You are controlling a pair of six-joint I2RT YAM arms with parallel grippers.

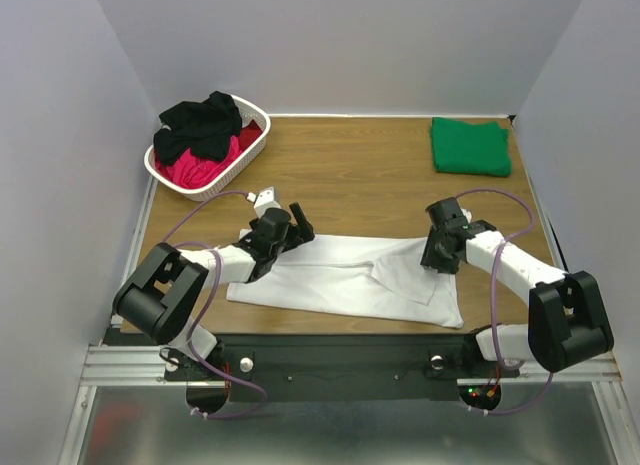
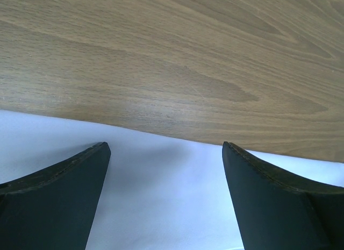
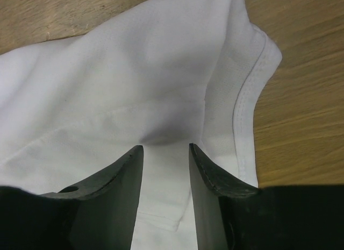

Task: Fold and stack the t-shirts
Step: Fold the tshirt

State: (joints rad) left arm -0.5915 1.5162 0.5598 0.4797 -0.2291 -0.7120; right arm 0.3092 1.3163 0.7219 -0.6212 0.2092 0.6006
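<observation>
A large white t-shirt [image 1: 340, 280] lies spread across the near part of the wooden table, with one flap folded over at its right end. My left gripper [image 1: 298, 225] sits low over the shirt's far left edge, jaws wide open and empty; in the left wrist view [image 2: 164, 145] white cloth [image 2: 161, 207] lies under the fingers. My right gripper [image 1: 433, 257] is at the shirt's right end. In the right wrist view [image 3: 165, 148] its jaws are close together on a puckered fold of the white cloth [image 3: 134, 72]. A folded green t-shirt [image 1: 470, 147] lies at the back right.
A white lattice basket [image 1: 200, 193] stands at the back left corner, holding a black t-shirt [image 1: 200, 123] on top of a red/pink one [image 1: 205, 165]. Bare wood [image 1: 350, 175] lies between the basket and the green shirt. Grey walls close three sides.
</observation>
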